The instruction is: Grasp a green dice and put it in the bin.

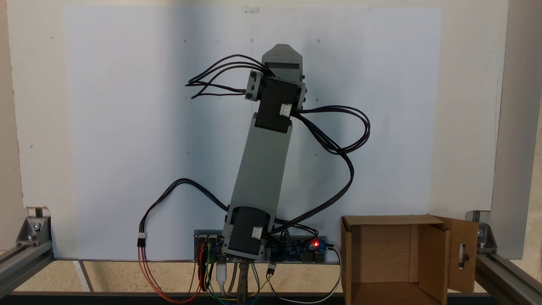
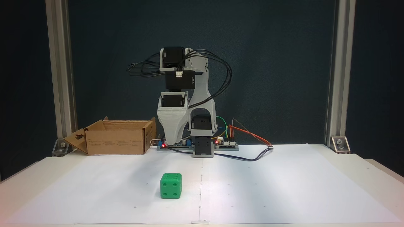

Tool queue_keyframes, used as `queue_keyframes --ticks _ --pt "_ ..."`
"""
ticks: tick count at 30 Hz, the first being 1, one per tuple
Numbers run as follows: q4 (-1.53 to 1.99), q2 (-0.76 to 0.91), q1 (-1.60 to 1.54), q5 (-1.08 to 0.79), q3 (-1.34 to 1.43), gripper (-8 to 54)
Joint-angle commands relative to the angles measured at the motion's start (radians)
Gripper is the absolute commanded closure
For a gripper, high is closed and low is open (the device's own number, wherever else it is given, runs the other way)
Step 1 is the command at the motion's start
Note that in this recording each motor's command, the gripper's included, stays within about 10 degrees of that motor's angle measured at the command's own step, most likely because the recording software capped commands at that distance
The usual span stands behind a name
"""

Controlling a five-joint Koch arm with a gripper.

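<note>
The green dice (image 2: 171, 186) rests on the white paper in front of the arm, a four-pip face turned to the camera. My gripper (image 2: 173, 142) hangs above the table, right over the dice and apart from it, its tip pointing down. Seen from above, the gripper (image 1: 281, 53) is a grey wedge at the arm's far end. Its jaws overlap, so their state is unclear. The brown cardboard bin (image 2: 116, 142) stands open at the back left in one fixed view and at the lower right, bin (image 1: 385, 221), in the other, with a slotted flap (image 1: 457, 237) folded out.
The arm's base and a controller board (image 2: 225, 143) with red lights sit at the back of the table, with loose cables (image 1: 338, 140) looping around the arm. Aluminium frame posts (image 2: 61, 78) stand at both rear corners. White paper (image 2: 268, 183) covers the table.
</note>
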Motion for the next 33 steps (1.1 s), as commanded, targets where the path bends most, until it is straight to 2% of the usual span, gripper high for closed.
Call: queue_keyframes --ticks 1,15,33 --pt "-0.020 0.009 0.006 -0.052 -0.060 1.9" --pt "-0.035 -0.075 0.017 -0.049 -0.058 1.9" --pt "-0.064 -0.075 0.009 -0.032 0.021 1.6"
